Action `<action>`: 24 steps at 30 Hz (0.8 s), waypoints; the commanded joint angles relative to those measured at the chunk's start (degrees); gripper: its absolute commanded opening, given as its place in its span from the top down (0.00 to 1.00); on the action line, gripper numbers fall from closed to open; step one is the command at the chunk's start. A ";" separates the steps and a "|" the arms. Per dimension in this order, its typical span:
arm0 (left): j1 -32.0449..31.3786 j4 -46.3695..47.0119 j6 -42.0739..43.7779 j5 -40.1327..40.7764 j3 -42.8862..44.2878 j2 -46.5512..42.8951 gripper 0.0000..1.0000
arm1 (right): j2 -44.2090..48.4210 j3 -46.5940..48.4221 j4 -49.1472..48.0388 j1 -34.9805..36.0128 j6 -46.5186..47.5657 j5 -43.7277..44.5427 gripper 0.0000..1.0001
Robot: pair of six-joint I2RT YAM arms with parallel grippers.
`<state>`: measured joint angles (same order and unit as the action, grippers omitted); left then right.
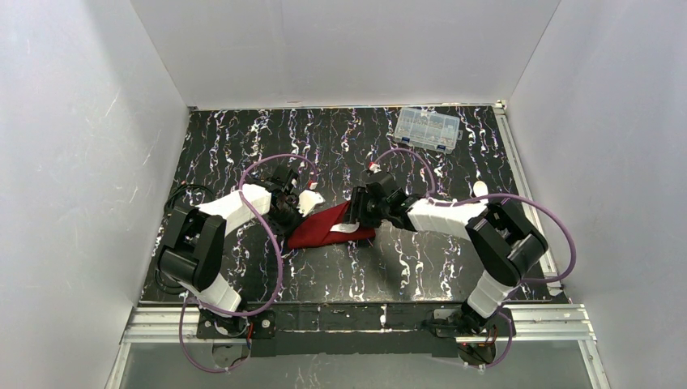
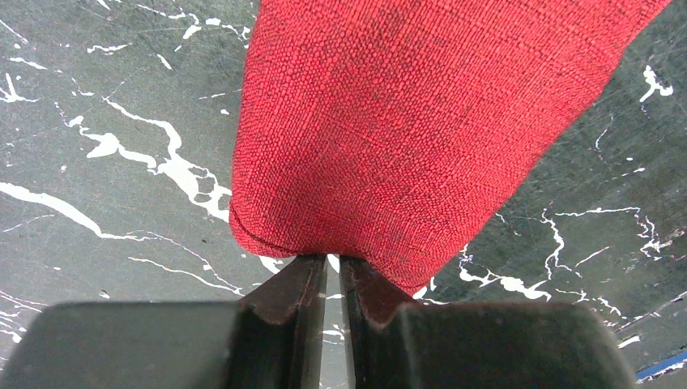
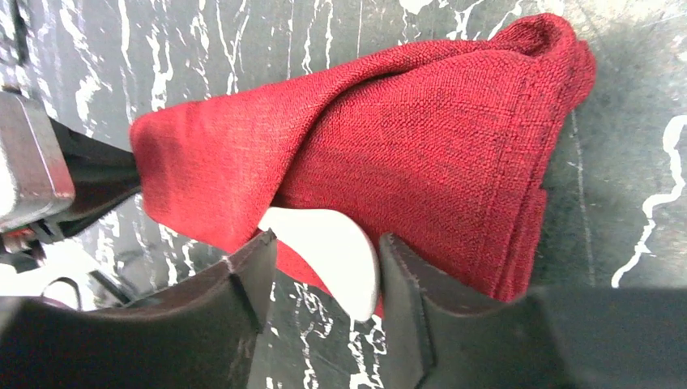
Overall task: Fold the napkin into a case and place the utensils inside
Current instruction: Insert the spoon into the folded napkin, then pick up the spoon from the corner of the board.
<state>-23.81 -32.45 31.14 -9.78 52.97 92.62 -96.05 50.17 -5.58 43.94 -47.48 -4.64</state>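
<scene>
pinching the case [image 2: 389,121], left jaws; utensil [image 3: 328,251] between right jaws

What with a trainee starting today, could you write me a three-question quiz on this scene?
1. True or false: the left gripper is pinching one end of the red cloth.
2. What sits between the fingers of the right gripper? A. a white plastic utensil B. a metal knife C. nothing
3. Fill in: the clear box lies at the far ____ corner of the table.

Key: 1 true; 2 A; 3 right.
</scene>
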 commanded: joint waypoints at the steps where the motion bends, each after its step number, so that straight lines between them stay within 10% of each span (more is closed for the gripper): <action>1: -0.36 -1.73 0.60 -0.52 0.56 0.44 0.90 | 4.00 4.21 8.54 0.27 5.87 5.67 0.35; 9: 1.17 -10.59 2.47 -3.51 4.72 -1.57 0.80 | 10.99 11.30 26.88 -3.26 13.83 11.87 0.09; 16: 6.87 -22.80 6.51 -8.92 10.59 -3.90 0.32 | 12.97 18.89 39.70 -23.60 22.94 23.37 0.06; 24: 14.21 -34.92 9.20 -14.39 21.28 -3.57 0.24 | 0.17 22.82 39.03 -36.45 24.68 36.07 0.09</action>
<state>-12.27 -58.35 38.39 -19.38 69.76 91.64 -89.38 71.18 30.61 11.35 -24.86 23.66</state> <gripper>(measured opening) 0.751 0.935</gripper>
